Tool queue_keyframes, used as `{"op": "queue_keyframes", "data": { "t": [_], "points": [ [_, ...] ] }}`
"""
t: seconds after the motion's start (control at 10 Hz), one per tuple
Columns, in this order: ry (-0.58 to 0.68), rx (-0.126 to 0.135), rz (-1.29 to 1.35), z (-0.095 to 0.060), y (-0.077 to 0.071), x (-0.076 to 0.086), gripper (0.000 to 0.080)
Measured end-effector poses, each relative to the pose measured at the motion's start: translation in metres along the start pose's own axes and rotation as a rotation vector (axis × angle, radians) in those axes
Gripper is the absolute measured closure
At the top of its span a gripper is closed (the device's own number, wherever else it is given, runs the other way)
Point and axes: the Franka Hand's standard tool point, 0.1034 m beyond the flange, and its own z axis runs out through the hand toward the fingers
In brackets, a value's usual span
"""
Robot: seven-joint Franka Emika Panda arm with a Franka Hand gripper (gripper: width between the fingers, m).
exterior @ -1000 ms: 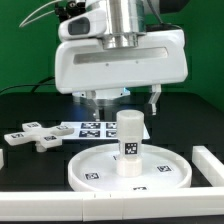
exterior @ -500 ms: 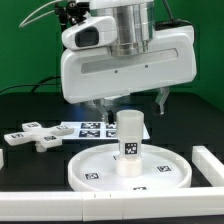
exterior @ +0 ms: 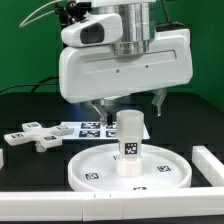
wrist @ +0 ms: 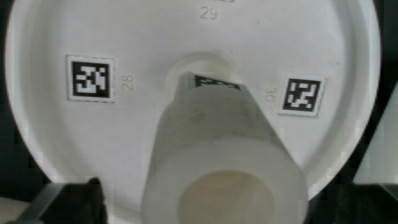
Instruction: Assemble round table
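The white disc top [exterior: 128, 170] lies flat near the table's front. The short cylindrical leg [exterior: 131, 145] stands upright on its middle, with a square marker on its side. My gripper [exterior: 129, 104] is open just above the leg's top end, one finger on each side and touching nothing. In the wrist view the leg [wrist: 217, 150] rises from the disc top [wrist: 107, 40] towards the camera, between my dark fingertips [wrist: 71, 205]. The cross-shaped foot [exterior: 32, 135] lies loose on the black table at the exterior view's left.
The marker board [exterior: 88, 128] lies flat behind the disc top. A long white edge bar [exterior: 100, 207] runs along the front. Another edge bar [exterior: 212, 165] stands at the exterior view's right. A green wall is behind.
The hand has turned a little over the leg, hardly moving otherwise. The leg, disc top and foot have not moved.
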Motion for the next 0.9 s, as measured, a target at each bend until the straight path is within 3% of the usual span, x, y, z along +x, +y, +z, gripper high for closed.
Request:
{"op": "queue_keyframes", "data": {
  "t": [0.3,0.4,0.5,0.6,0.9],
  "points": [
    [0.008,-0.003,-0.007,0.0029,-0.0008,0.0004,0.015],
    [0.008,-0.003,-0.007,0.0029,-0.0008,0.0004,0.0258],
    [0.008,-0.003,-0.007,0.0029,-0.0008,0.0004,0.0258],
    [0.009,-0.003,-0.007,0.0028,-0.0007,0.0004,0.0394],
    [0.009,-0.003,0.008,0.0029,-0.0008,0.0004,0.0393]
  ]
}}
